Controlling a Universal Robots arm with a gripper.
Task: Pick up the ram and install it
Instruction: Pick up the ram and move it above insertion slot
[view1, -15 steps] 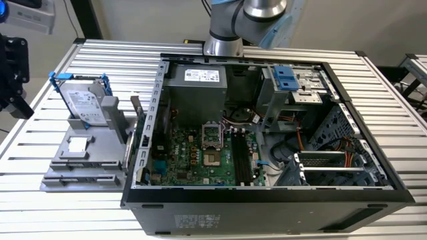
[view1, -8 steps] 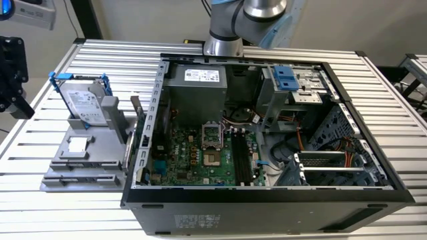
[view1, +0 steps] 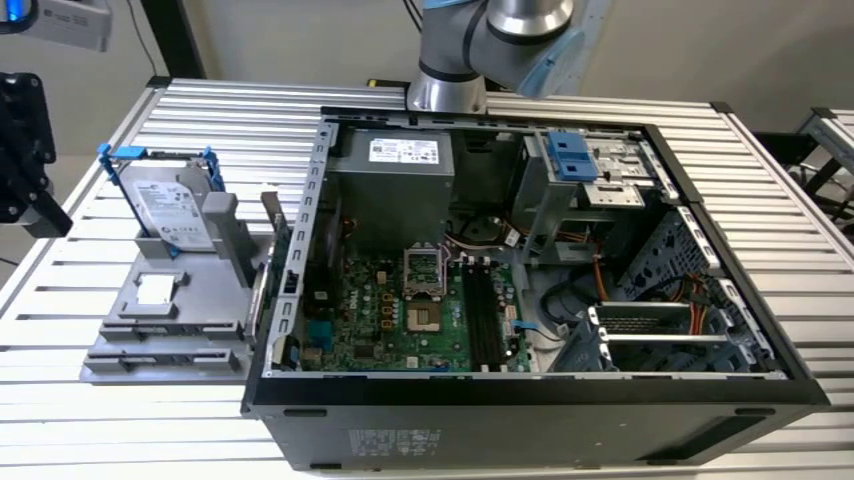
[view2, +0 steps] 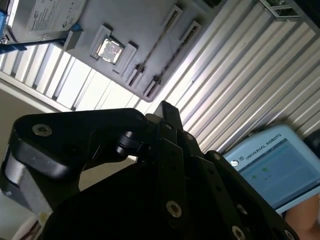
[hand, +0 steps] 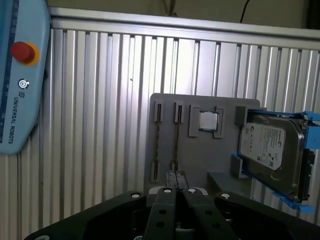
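Zero steps done, by my reading: ram (hand: 177, 145) unpicked, black motherboard slots (view1: 483, 320) look bare | desk (view1: 160, 410): ribbed aluminium slats | case (view1: 534, 420): open black metal tower | fixture (view1: 160, 340): matt grey tray, exterior view's left of case | claw (hand: 176, 191): black, tips together, empty, apart from fixture | ram: thin strip on edge in fixture

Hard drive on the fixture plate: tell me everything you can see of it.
The hard drive is a silver metal box with a white label on its broad face, clipped into a plastic-looking blue bracket that runs round its edges. It stands on edge, leaning a little, in a raised holder at one end of the grey fixture, which lies on the slatted table to the exterior view's left of the open computer case. Only bracket and holder touch it.
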